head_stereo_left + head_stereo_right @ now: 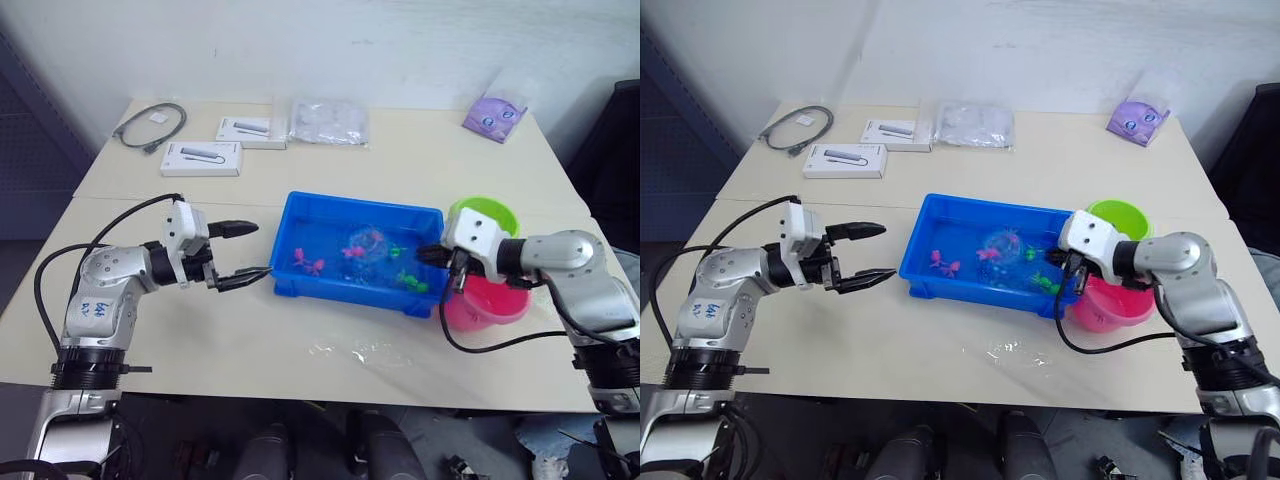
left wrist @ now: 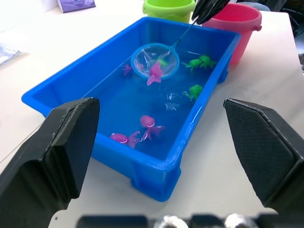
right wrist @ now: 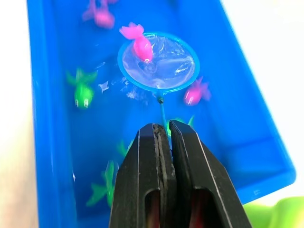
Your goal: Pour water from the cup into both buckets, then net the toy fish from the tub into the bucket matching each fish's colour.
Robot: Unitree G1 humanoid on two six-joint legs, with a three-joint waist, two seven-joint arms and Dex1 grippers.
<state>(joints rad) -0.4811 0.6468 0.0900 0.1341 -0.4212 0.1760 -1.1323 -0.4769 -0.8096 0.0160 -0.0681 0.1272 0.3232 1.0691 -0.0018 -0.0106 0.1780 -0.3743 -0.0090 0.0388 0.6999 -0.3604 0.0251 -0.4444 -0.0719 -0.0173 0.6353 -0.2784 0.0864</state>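
netting a pink fish [image 3: 140,45]

my right gripper [image 3: 164,135] pinches the net [image 3: 159,61] handle; i'd lift level toward the pink bucket [image 1: 487,305]. left gripper [image 1: 243,252] gapes empty.

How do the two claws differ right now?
The left claw is open and holds nothing, hovering over the table beside the tub. The right claw is shut on the net handle, over the tub's water, with a pink fish at the hoop. Both point toward the tub.

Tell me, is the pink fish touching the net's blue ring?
Touching. In the right wrist view the pink fish lies across the blue rim of the net, its body overlapping the hoop with no gap, while the right gripper holds the handle.
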